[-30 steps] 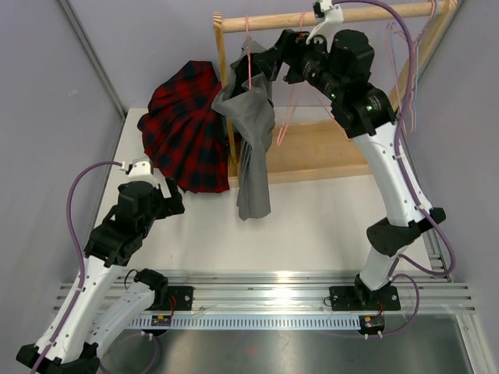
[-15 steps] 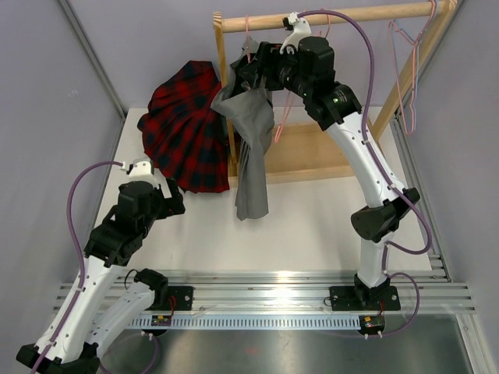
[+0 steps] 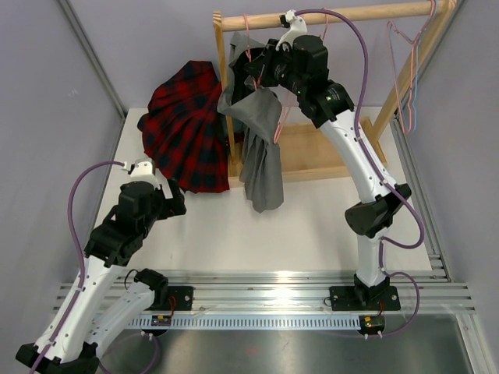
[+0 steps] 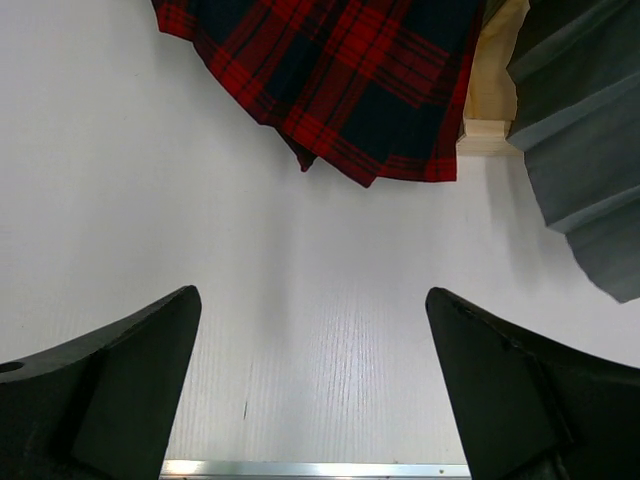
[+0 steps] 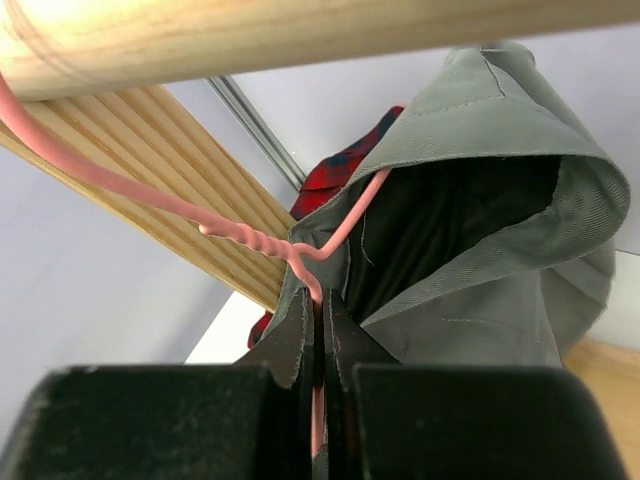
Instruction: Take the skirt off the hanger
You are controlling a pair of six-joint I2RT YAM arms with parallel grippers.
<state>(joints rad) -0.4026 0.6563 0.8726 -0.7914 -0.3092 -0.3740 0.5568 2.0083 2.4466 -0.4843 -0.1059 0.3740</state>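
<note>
Two arms (image 3: 117, 234) (image 3: 366, 164), one tartan skirt (image 3: 187, 128), one grey garment (image 3: 261, 164), three pink hangers (image 3: 248, 39) (image 3: 282, 127) (image 3: 405, 93), one blue hanger (image 3: 415, 78), one rack (image 3: 312, 146).

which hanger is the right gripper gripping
The pink hanger carrying the grey garment, at the rail's left: the right gripper is shut on its wire. One bare pink hanger hangs mid-rail, the others far right.

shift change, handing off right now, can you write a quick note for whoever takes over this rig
Right gripper: shut on the pink hanger, just below its twisted neck. The hanger is hooked on the wooden rail.
Left gripper: open, empty, over the table near the tartan skirt.
Done: tartan skirt hangs spread at the rack's left side, no hanger visible on it.
Left: grey skirt hangs on the held hanger; it probably comes off next.
</note>
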